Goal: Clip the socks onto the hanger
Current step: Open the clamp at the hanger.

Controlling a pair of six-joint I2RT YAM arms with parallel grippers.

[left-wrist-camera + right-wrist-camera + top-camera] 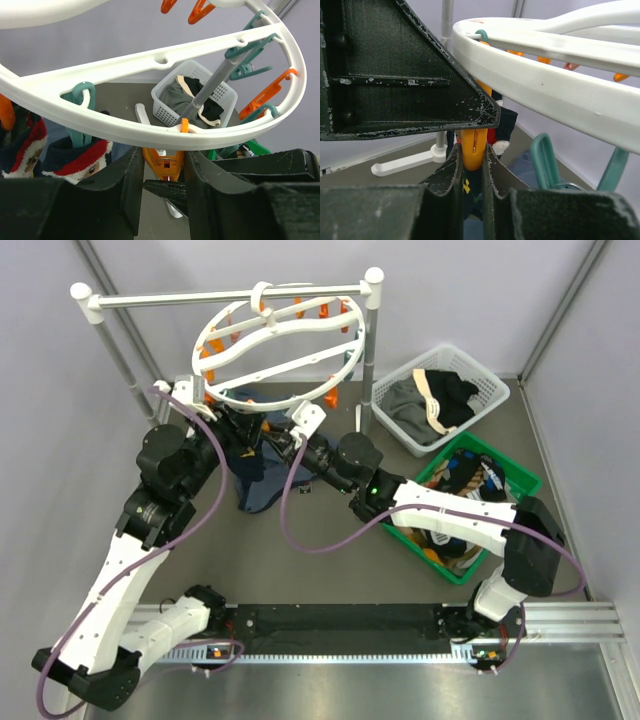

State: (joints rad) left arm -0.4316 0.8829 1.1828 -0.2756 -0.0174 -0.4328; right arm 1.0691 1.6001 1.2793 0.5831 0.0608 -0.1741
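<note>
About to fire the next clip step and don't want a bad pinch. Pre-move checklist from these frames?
1. Right gripper shut on right arm's orange clip: ok.
2. Left gripper straddling left arm's orange clip: ok.
3. That clip squeezed open: cannot tell.
4. Either clip's mouth loaded: cannot tell.
5. Hanger hooked on rack bar: ok.
6. Santa socks hanging from hanger: ok.

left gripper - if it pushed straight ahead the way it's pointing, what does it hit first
The orange clip, which sits between the fingers of the left gripper and hangs from the hanger just above. Pushing on would likely press the clip, then that white ring, though depth is unclear.
</note>
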